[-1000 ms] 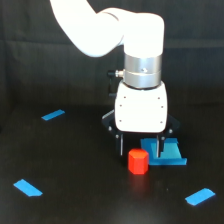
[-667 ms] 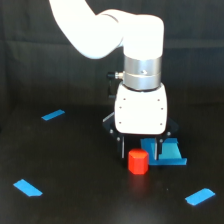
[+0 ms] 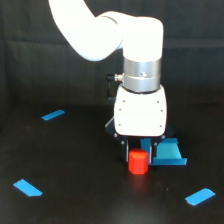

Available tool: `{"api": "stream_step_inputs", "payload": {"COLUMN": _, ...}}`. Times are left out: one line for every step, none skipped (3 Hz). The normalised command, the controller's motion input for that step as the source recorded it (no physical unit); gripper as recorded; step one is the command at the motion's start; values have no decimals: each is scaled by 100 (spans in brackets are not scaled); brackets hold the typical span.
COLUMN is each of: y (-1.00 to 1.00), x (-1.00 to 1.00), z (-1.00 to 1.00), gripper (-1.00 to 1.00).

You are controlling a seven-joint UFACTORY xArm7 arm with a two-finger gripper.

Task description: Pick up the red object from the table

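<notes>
- Since one second ago the gripper has come lower, and the red object now sits right under the white housing, its top between the dark fingers.
- The fingers are visible on either side of the red object, and the jaws are still spread around it, not yet pressing on it.
- At the exterior view's left lie two blue tape strips, one farther back and one near the front; both are flat and thin.
- In the middle, the red object is a small stubby block with a matte surface, standing on the table, which is black and dull.
- Just beside it, to the exterior view's right, is one blue taped patch, flat and larger, partly covered by the gripper.
- A third tape strip lies at the far right front.
</notes>
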Motion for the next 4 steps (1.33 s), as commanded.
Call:
{"api": "stream_step_inputs", "payload": {"y": 11, "x": 0, "z": -12, "gripper": -93}}
{"api": "stream_step_inputs", "payload": {"y": -16, "x": -31, "z": 87, "gripper": -100}}
{"api": "stream_step_inputs", "payload": {"y": -18, "x": -23, "z": 92, "gripper": -99}}
{"api": "stream_step_inputs", "payload": {"y": -1, "x": -20, "z": 99, "gripper": -97}}
